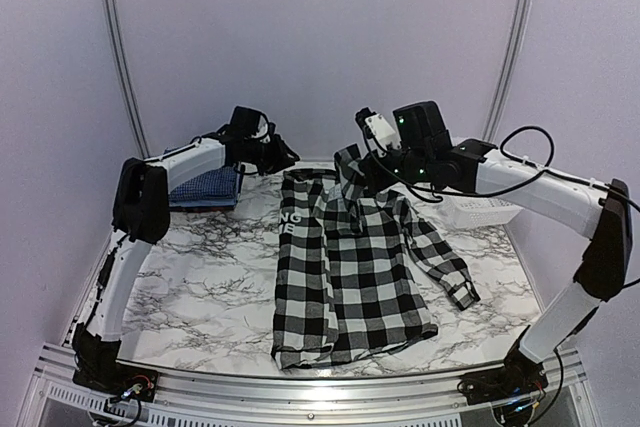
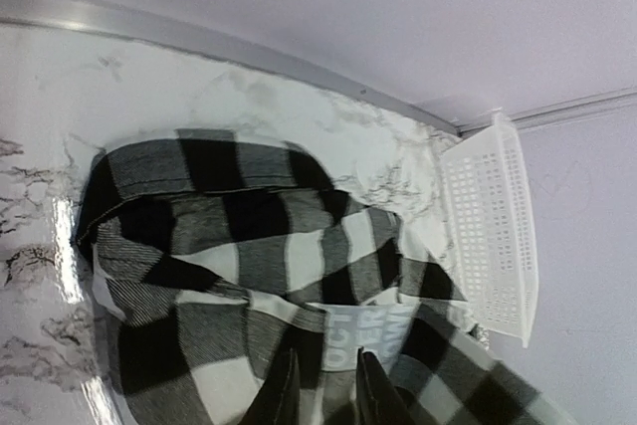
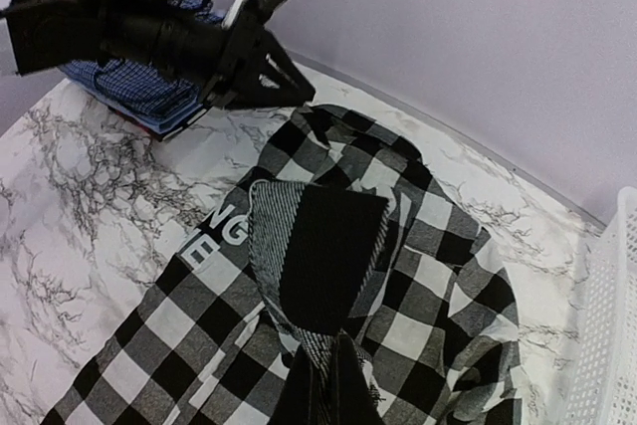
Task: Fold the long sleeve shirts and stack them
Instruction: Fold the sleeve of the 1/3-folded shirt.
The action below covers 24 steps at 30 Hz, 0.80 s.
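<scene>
— White plastic, that mesh basket [image 1: 485,212] at the table's [image 1: 200,287] far right. Anything in it?
— Can't tell. The right arm covers most of it, and the right wrist view cuts it off.
— And the shirts?
— The black-and-white checked shirt [image 1: 350,277] lies spread mid-table, one sleeve lifted and pinched in the right tool [image 3: 323,400]. The left tool [image 2: 323,395], fingers slightly parted, hovers over the shirt's far-left corner, gripping nothing. The dark blue shirts [image 1: 205,187] sit folded at the far left, partly behind the left arm.
</scene>
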Motion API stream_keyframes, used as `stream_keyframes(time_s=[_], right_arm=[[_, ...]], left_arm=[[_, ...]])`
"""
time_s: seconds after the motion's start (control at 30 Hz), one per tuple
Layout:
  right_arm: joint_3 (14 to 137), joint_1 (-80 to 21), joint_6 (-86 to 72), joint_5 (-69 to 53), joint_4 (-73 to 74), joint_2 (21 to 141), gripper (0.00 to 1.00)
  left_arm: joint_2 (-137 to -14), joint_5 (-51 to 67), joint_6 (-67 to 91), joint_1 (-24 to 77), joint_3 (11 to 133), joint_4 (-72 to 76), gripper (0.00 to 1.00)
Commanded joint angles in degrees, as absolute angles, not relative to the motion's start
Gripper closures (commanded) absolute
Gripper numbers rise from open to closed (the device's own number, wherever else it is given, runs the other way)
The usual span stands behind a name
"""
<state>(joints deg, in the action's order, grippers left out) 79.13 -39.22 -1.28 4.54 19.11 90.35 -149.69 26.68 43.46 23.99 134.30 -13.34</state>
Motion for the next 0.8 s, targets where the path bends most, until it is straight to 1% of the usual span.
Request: stream_keyframes(time_s=[0.0,0.17,0.23,0.4,0.6,0.7,0.77], right_arm=[[79.83,-42.67,-0.09,1.21,20.01,92.14,1.00],[77.79,-47.29,-0.09,-2.48,20.44,92.92,1.00],[76.61,-49.59,-0.09,-3.53,20.07,93.11,1.00],[74.83,-54.64,1.61,-4.02,21.43,94.65,1.00],[73.70,-58.53,1.63,-2.27,26.06,95.35,1.00],[74.72,-60.38,1.71,-0.35,28.89,95.63,1.00],[76.28,-61.44,1.83,2.99,31.84,96.30,1.00]], left_arm=[[-136.15,26.14,40.76,23.98,126.04,-10.54,0.79],[-124.99,24.06,40.34,23.56,110.60,-10.68,0.77],[-121.10,24.02,40.61,23.49,105.08,-10.63,0.74],[-112.52,24.79,40.47,23.74,93.25,-10.68,0.73],[-104.00,23.78,39.64,24.00,82.86,-11.77,0.73],[-101.48,23.68,39.43,24.63,79.15,-11.95,0.73],[-100.08,23.73,39.17,25.09,77.35,-12.24,0.73]])
